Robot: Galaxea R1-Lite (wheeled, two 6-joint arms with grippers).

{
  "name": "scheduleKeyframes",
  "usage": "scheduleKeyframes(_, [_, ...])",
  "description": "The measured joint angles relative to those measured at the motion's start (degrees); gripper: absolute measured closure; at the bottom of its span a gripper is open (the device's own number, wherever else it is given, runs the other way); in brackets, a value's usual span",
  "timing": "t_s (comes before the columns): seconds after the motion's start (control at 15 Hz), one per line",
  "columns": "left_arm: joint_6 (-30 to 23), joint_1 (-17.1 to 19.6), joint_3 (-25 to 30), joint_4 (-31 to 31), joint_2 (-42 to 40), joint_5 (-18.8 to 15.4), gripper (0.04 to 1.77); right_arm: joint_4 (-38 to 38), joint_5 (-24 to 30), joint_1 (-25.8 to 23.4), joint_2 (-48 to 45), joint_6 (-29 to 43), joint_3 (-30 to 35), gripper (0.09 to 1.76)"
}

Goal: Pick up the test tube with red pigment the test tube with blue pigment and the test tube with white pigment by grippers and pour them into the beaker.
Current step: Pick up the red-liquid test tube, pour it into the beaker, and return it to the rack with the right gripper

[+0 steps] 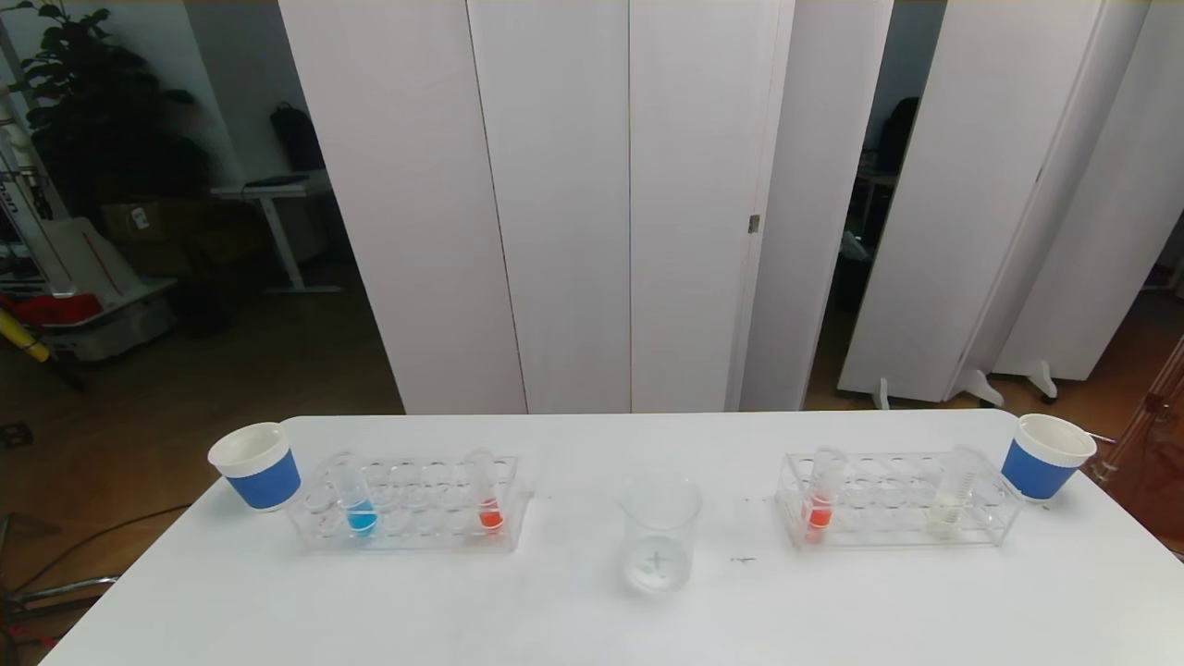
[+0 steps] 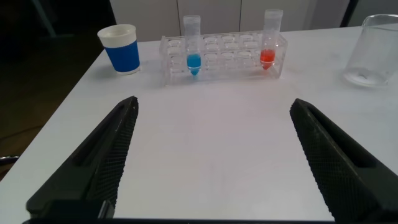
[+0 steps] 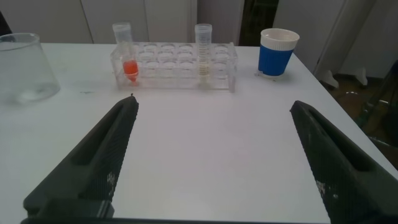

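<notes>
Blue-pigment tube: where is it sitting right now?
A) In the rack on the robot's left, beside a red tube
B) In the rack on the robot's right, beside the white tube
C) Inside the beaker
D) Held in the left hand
A: the test tube with blue pigment stands in the left rack, sharing it with a red-pigment tube.

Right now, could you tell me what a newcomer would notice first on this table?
Probably the colours: the test tube with blue pigment and a red tube in the clear rack on the left, mirrored by another red tube and the test tube with white pigment on the right. Between the racks stands the beaker.
</notes>
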State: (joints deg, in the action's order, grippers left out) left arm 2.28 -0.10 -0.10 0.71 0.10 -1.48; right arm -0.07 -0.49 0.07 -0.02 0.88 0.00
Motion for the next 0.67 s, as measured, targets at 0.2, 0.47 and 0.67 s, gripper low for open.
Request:
scheduleKeyframes(0.2, [-0.02, 0.00, 0.00, -0.02, 0.00, -0.01, 0.07, 0.00, -0.02, 0.00, 0.00, 0.00, 0.00, 0.10])
scheduleKeyframes(0.47, [0.00, 0.00, 0.00, 0.00, 0.00, -0.01, 0.07, 0.00, 0.00, 0.00, 0.00, 0.00, 0.00, 0.10])
scheduleKeyframes(0.67, [0.00, 0.00, 0.00, 0.00, 0.00, 0.00, 0.07, 0.00, -0.04, 0.00, 0.00, -0.02, 0.00, 0.10])
